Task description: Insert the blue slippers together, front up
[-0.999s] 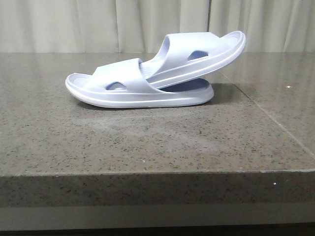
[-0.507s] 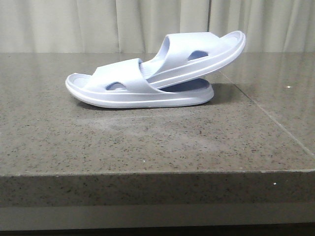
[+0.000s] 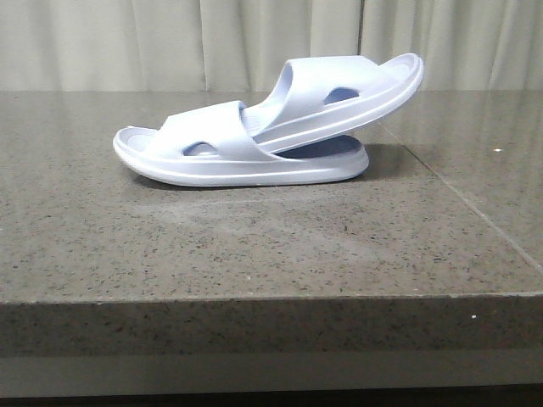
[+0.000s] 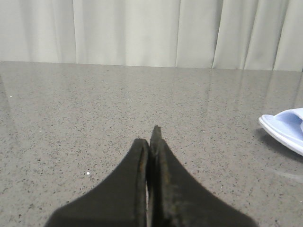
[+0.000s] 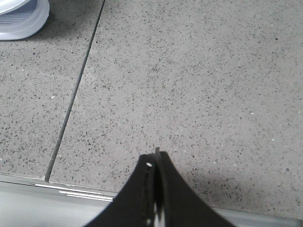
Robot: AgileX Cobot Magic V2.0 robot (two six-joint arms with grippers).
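Note:
Two blue slippers lie nested on the grey stone table. The lower slipper (image 3: 221, 157) sits flat, sole down. The upper slipper (image 3: 356, 89) is pushed under the lower one's strap and tilts up to the right. No gripper shows in the front view. My left gripper (image 4: 152, 137) is shut and empty, hovering over bare table, with one slipper end (image 4: 286, 130) off to the side. In its own wrist view my right gripper (image 5: 155, 158) is shut too, empty, near the table's front edge; a slipper end (image 5: 21, 16) shows in the far corner.
A seam (image 3: 458, 199) runs across the stone tabletop to the right of the slippers. The table's front edge (image 3: 271, 297) is near the camera. Pale curtains (image 3: 170, 42) hang behind the table.

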